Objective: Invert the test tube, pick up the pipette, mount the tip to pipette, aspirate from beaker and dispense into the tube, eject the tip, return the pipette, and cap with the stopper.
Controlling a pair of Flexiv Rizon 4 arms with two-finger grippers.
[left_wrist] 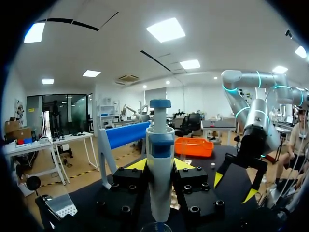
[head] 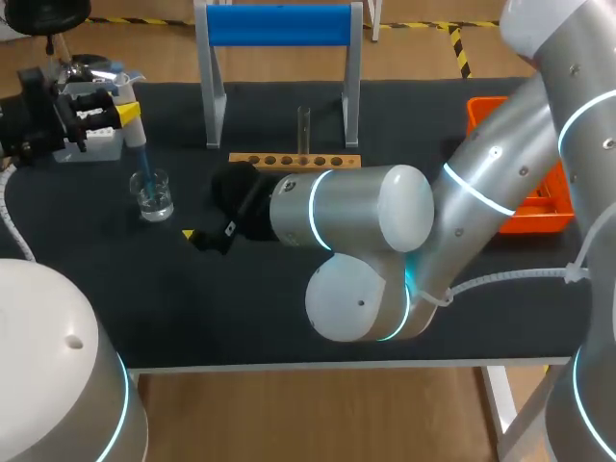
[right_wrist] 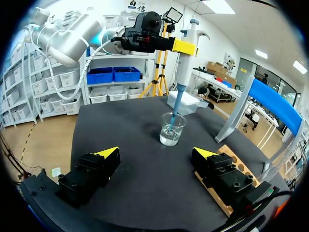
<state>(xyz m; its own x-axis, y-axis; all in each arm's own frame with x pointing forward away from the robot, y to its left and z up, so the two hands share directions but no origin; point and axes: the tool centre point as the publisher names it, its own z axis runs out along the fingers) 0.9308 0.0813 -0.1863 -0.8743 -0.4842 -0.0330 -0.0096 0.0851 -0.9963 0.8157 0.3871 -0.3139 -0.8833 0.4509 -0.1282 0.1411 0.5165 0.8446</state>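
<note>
Nearest of all, my right arm (head: 385, 231) comes in from the right edge and lies across the near half of the black tabletop (head: 289, 318), its elbow bulking over the middle. Just past the centre hangs the right pincer (right_wrist: 157, 153), low over the tabletop, its fingers spread wide with nothing between them, pointing toward the left edge.

Just ahead of it stands the beaker (right_wrist: 172, 129), upright toward the left edge, with a little clear liquid at its bottom. Over the beaker the pipette (right_wrist: 186, 58) stands upright, and its bluish tip (right_wrist: 176, 102) goes down inside the glass. Whether the tip's end meets the liquid I cannot tell.

Near the far left corner the left pincer (head: 127, 114) pinches the pipette's body from two sides, with the plunger knob above the fingers. Behind the beaker, by that same corner, sits a white box (right_wrist: 186, 100).

In the middle, toward the far edge, lies a wooden rack (head: 294, 161) with a row of holes. It is close beside one finger of the right pincer in the right wrist view. A slim test tube (head: 303, 128) stands upright at the rack. Beyond the rack, at the far edge, stands a frame topped by a blue bar (head: 279, 24). At the right edge sits an orange tray (head: 525, 217), partly hidden by the right arm.
</note>
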